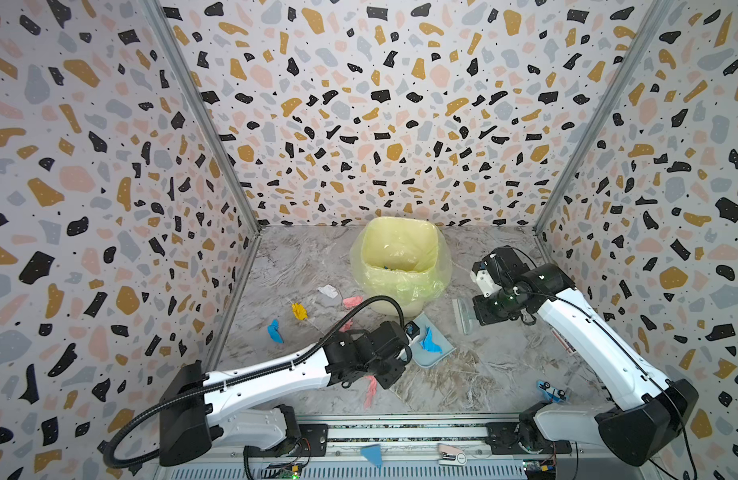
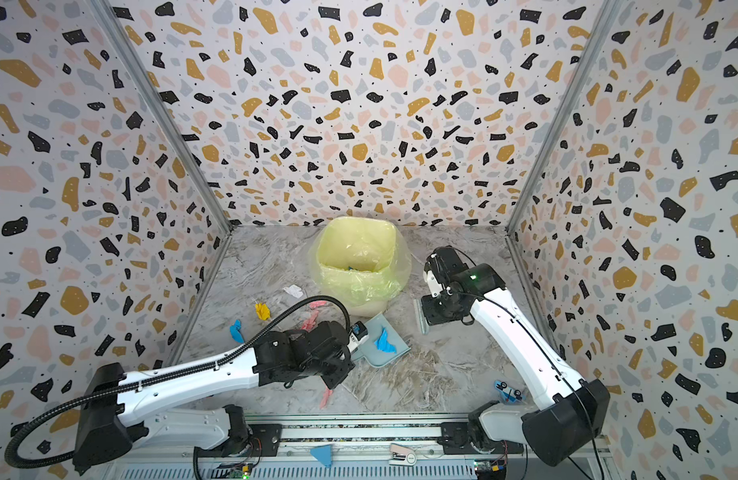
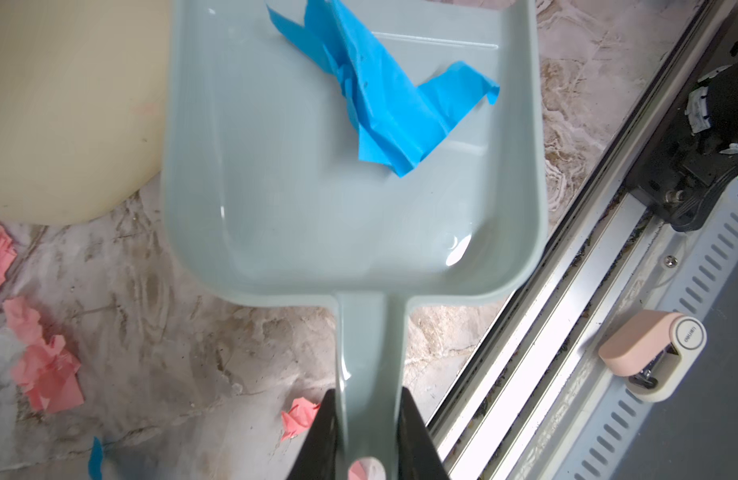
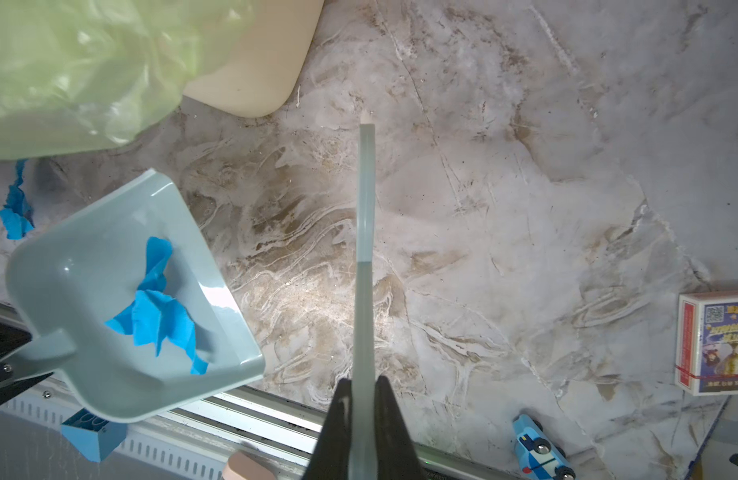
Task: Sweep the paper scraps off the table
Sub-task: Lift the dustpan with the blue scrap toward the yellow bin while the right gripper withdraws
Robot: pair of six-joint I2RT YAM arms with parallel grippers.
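My left gripper [image 3: 366, 392] is shut on the handle of a pale blue-green dustpan [image 3: 301, 199], which looks lifted off the table [image 1: 483, 374] just in front of the bin. A crumpled blue paper scrap [image 3: 384, 104] lies in the pan [image 1: 426, 360]. My right gripper [image 4: 364, 380] is shut on a pale brush [image 4: 366, 199], held right of the bin [image 1: 462, 316]. Loose paper scraps lie left of the bin: white [image 1: 328, 291], pink [image 1: 352, 301], yellow [image 1: 299, 311], blue [image 1: 275, 331]. Another pink one [image 1: 370, 390] lies under the left arm.
A cream bin [image 1: 400, 266] lined with a yellow-green bag stands at the back middle. A blue toy car [image 1: 551, 391] and a printed card box [image 4: 716, 343] sit at the front right. A stapler [image 1: 452, 457] and a blue block [image 1: 371, 455] rest on the front rail.
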